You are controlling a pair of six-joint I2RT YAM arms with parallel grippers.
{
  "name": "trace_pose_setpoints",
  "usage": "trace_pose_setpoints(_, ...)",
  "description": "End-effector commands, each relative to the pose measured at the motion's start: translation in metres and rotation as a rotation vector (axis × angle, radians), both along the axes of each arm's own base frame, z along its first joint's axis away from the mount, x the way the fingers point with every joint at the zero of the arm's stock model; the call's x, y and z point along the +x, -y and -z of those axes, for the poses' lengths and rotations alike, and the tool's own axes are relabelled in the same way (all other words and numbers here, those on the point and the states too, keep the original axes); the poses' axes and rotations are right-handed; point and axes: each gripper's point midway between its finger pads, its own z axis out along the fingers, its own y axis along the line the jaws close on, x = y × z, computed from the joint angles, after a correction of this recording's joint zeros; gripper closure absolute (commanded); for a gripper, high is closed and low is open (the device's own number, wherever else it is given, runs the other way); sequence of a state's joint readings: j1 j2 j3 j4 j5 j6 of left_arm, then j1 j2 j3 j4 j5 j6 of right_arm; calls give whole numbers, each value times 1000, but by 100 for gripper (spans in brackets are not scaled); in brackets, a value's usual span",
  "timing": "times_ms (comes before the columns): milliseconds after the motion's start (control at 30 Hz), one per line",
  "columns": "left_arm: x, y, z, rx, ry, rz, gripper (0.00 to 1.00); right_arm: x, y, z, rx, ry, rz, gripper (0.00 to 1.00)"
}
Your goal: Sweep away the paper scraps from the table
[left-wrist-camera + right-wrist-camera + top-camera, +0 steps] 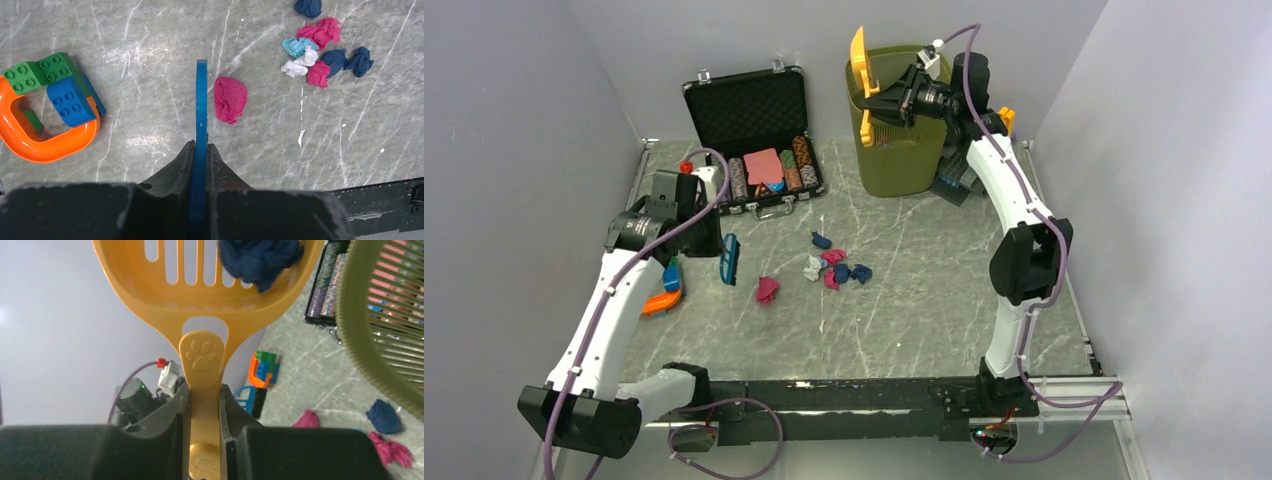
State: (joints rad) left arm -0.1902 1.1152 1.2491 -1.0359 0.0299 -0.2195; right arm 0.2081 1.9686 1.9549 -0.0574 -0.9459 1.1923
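1. Worktop [944, 300]: grey-green with thin white veins, spreads beneath both pincers.
2. Olive bin [904, 150]: stands just below and to the right of the right pincer [204, 390], its slatted wall close by in the wrist view.
3. Open black case [754, 110]: sits well beyond the left pincer [201, 147], rows of chips inside.
4. Yellow scoop [200, 290]: clamped by its paw-print handle in the right pincer and raised off the worktop at the bin's rim.
5. Blue brush [201, 100]: pinched edge-on in the left pincer and reaches straight ahead of it, well above the worktop, not touching it.
6. Orange ring [50, 147] with green and blue bricks [70, 100]: lies to the left of the left pincer.
7. Paper scraps [320, 32]: bunched in pink, navy, teal and white, ahead and to the right of the left pincer, well apart from the brush.
8. Pink wad [230, 99]: lies alone just right of the brush, a narrow gap between them.
9. Navy wad [260, 260]: rests in the scoop ahead of the right pincer, against the slots.
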Motion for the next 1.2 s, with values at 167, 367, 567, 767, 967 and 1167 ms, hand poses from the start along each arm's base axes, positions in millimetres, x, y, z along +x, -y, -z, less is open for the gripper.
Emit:
trace_pose_setpoints(167,8,4,-31,-37,144,25,100,-92,-23,5,-567,407,-107,100)
trace_pose_setpoints(367,7,10,-35,-69,181,47,100,-142,-7,98,-922,354,-31,100)
trace_pose_setpoints(567,6,37,-22,-182,143,126,100,-185,51,161,-999,247,163,100)
trace_pose_setpoints(767,7,117,-4,-349,82,242,100,-213,114,237,-1180,62,333,100)
trace_pose_setpoints(967,18,221,21,-395,-16,399,100,-225,140,276,-1246,-81,445,100)
trace_pose_setpoints(1167,47,287,47,-452,-63,464,100,-229,141,276,-1202,-79,478,100)
